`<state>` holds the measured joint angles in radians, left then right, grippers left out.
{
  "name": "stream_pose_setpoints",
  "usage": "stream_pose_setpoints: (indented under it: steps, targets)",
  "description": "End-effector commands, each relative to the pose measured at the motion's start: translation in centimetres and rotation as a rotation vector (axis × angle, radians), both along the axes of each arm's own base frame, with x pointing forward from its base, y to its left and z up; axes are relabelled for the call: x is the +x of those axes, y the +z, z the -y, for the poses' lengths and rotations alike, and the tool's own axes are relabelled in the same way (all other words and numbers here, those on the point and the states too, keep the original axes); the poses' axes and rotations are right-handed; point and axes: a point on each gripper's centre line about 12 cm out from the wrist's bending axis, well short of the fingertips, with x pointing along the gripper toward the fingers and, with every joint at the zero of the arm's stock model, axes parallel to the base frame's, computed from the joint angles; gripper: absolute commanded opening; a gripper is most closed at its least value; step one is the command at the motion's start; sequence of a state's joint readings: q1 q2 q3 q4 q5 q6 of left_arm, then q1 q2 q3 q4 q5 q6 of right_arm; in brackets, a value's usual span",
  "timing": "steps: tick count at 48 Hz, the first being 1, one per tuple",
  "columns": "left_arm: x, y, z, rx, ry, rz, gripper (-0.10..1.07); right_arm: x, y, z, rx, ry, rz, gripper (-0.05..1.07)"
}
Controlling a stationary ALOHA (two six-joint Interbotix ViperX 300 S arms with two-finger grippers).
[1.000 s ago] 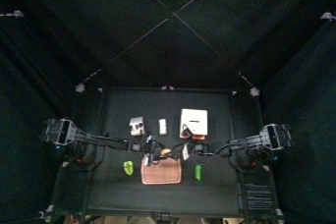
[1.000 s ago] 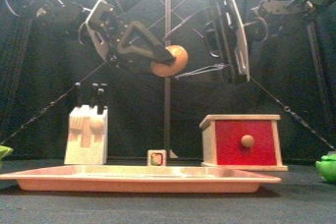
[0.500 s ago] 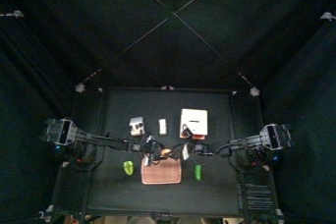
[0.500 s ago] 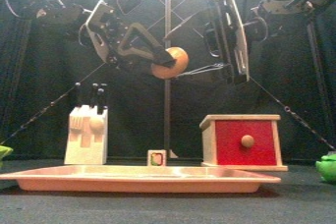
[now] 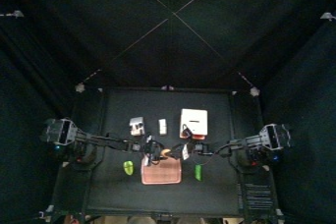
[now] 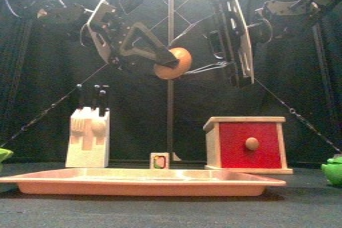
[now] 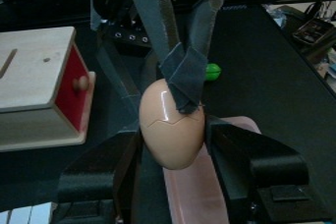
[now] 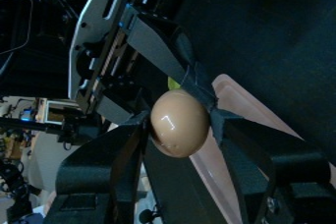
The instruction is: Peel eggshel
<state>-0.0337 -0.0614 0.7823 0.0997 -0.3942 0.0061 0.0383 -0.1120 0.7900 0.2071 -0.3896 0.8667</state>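
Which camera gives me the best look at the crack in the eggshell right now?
The left wrist view: the egg sits mid-frame and a crack line shows on its shell. The right wrist view shows a smooth side; the front view shows it small, up between the grippers; the top view barely resolves it.

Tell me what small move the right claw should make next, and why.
Probably pinch at the crack in the eggshell and pull. The left claw holds the egg up over the pink tray, and the right claw straddles it, apparently open.
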Motion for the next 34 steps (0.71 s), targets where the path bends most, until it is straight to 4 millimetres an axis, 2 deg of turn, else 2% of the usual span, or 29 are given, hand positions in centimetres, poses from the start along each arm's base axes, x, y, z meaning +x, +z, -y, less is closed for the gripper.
stream_pose_setpoints:
  steps: [1, 34]
  targets:
    - [0.42, 0.94, -0.02, -0.001, -0.001, 0.038, 0.53, 0.45, 1.31, 0.04, -0.003, -0.001, 0.040, 0.83]
    - [-0.39, 0.40, -0.79, -0.001, 0.019, 0.023, 0.53, 0.15, 1.55, 0.10, 0.006, -0.007, 0.046, 0.83]
